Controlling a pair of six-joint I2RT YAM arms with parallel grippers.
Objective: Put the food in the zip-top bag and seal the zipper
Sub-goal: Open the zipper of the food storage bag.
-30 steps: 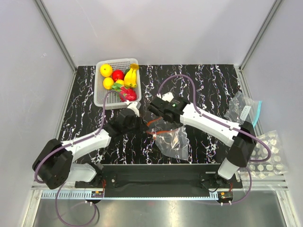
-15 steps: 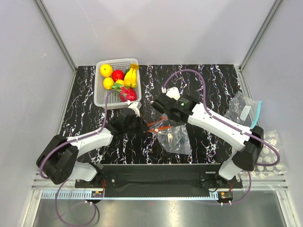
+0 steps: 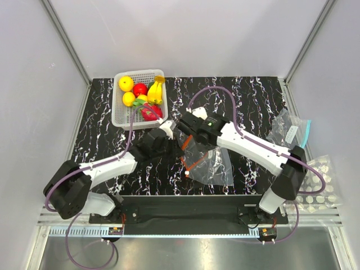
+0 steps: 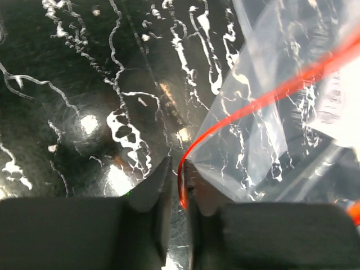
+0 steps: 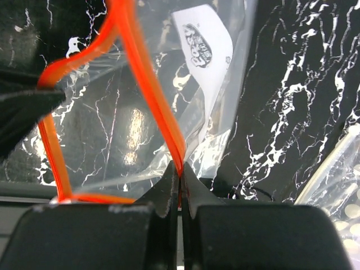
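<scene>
Your left hand [image 4: 177, 169] loosens at the zipper and your right hand [image 5: 180, 169] pinches it tight, the zip-top bag [image 3: 214, 166] between them; the food [image 3: 156, 91] beyond them waits unbagged.

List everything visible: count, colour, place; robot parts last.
basket: one, white, table's far left
round fruits: at least two, yellow-orange, in basket
red fruit: one, red, in basket
banana bunch: one, yellow, in basket
dragon fruit: one, pink-red, in basket
zip-top bag: one, clear, table centre
zipper: one, red-orange, along bag's edge
second bag: one, clear, teal-edged, right edge
bubbled sheet: one, clear, near right
table: one, black, white-veined
left gripper: one, black, opening at zipper
right gripper: one, black, pinching zipper
</scene>
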